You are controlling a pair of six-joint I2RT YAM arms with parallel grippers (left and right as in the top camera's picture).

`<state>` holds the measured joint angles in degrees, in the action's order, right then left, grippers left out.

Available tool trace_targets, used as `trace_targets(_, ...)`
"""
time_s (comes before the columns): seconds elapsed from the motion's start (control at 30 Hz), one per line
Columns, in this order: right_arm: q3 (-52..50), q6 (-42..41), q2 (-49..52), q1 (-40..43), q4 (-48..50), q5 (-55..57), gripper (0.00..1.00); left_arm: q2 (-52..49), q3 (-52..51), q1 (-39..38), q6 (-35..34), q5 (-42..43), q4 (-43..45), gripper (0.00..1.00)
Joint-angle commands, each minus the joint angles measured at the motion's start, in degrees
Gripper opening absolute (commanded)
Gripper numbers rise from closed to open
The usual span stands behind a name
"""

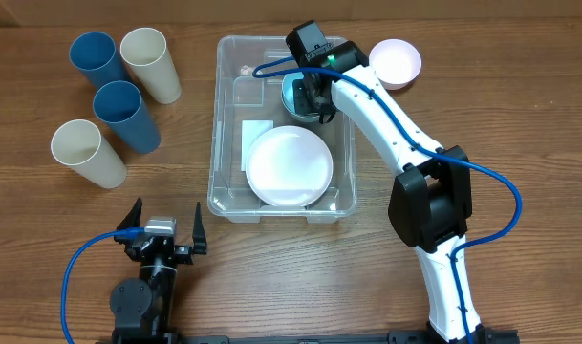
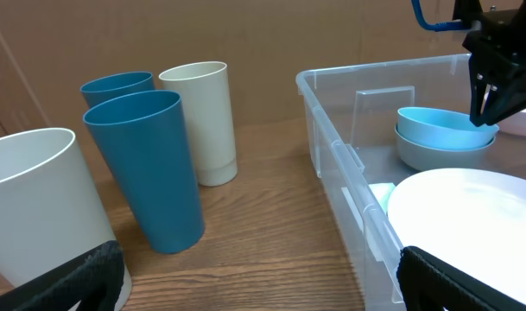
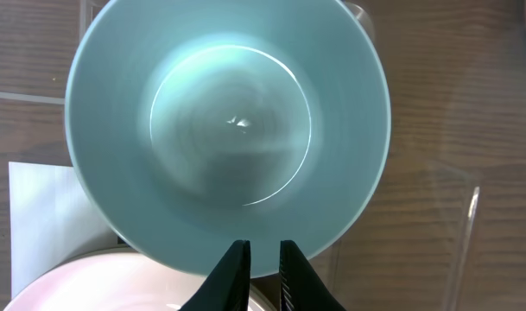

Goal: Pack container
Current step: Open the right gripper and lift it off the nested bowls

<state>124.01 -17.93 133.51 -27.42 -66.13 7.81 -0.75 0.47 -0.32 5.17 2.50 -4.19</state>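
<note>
container point(image 1: 235, 107) lies long axis front-to-back; left jaws spread wide, right jaws slightly open.

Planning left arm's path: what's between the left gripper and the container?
Only bare wood table between left gripper and the container; the overhead view shows it.

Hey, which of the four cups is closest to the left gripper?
The cream cup at the front, just ahead of the left gripper. The other cream cup and the two blue cups stand farther back.
</note>
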Motion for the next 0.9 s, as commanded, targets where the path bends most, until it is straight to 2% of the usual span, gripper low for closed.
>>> trace_targets(0.0,-0.2,0.6,0.2,-0.8,1.0,-0.4,0.14,0.5,-0.2,0.3,1.5,-0.2,-0.1,1.0)
trace_targets(0.37,-0.2,1.5,0.3,-5.4,5.3,-0.7,0.17,0.5,-0.2,0.3,1.5,-0.2,-0.1,1.0)
trace_targets(0.87,-0.2,1.5,3.0,-5.4,8.0,-0.7,0.18,0.5,-0.2,0.3,1.5,-0.2,-0.1,1.0)
